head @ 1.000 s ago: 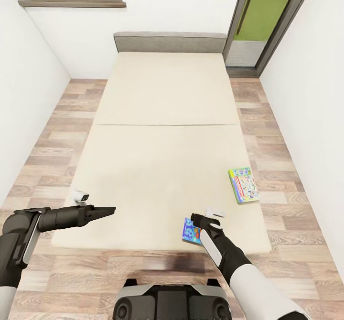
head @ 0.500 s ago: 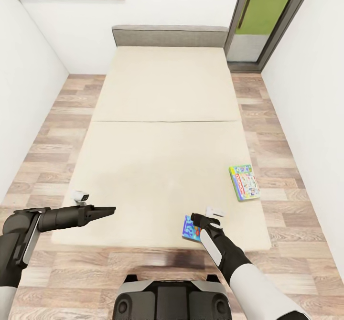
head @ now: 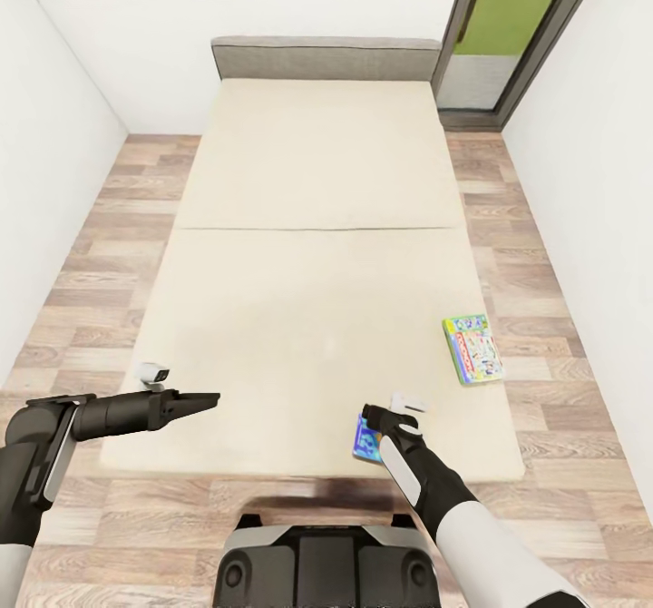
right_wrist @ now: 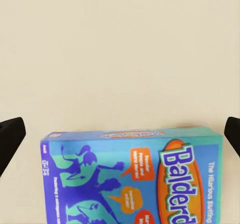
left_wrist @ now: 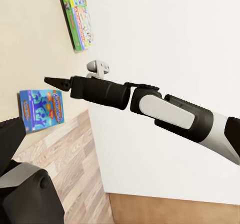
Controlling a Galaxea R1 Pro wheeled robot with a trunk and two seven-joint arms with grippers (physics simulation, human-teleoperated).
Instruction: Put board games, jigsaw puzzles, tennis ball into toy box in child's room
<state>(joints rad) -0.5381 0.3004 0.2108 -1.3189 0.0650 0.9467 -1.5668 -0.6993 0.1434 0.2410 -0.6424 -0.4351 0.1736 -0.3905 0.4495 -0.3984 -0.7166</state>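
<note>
Right hand (head: 381, 415) hovers just over the blue rectangular Balderdash board-game box (head: 366, 439), fingers spread apart either side of it in the right wrist view (right_wrist: 131, 179), nothing gripped yet. Box lies flat near the foot edge of the cream mattress bed (head: 308, 254). Left hand (head: 201, 401) hangs out over the bed's left foot corner, fingers look spread open, holding nothing. Second board game, a green-edged flat colourful box (head: 473, 348), lies at the bed's right edge, well apart from the blue one. Step in hand: picking the first bed game. Next move likely calls for lowering the right hand so the fingers straddle the box edges, then closing and lifting. Versus earlier pictures: whole view has shifted, headboard and window higher in frame, so the camera moved; arms hold the same pose, games unmoved on the bed.
</note>
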